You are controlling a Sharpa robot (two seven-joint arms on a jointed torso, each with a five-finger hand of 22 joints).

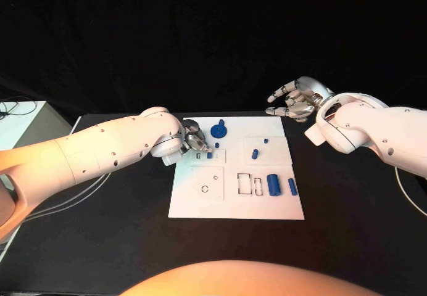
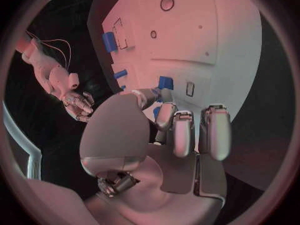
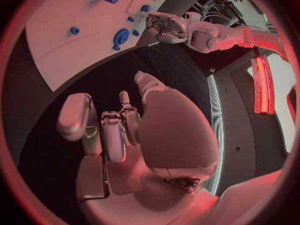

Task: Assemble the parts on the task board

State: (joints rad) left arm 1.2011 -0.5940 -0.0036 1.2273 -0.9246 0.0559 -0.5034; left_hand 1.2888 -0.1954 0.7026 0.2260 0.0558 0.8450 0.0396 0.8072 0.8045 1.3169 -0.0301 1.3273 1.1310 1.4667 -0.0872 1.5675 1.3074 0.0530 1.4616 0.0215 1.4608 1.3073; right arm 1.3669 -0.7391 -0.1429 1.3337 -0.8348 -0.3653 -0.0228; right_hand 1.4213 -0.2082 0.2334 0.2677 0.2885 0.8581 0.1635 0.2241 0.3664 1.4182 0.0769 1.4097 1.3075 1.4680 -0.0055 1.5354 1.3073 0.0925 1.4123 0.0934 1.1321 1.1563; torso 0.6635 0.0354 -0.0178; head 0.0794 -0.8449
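Several blue parts (image 1: 273, 184) on the task board (image 1: 236, 206), left hand (image 1: 195, 143) among them.

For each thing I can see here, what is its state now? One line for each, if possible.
task board: lies flat on the black table.
left hand: over the board's left edge, fingers curled by a small blue part; whether it holds it is unclear.
right hand: off the board beyond its far right corner, fingers apart, holding nothing.
round blue part: lies on the board.
blue cylinder: lies on its side on the board.
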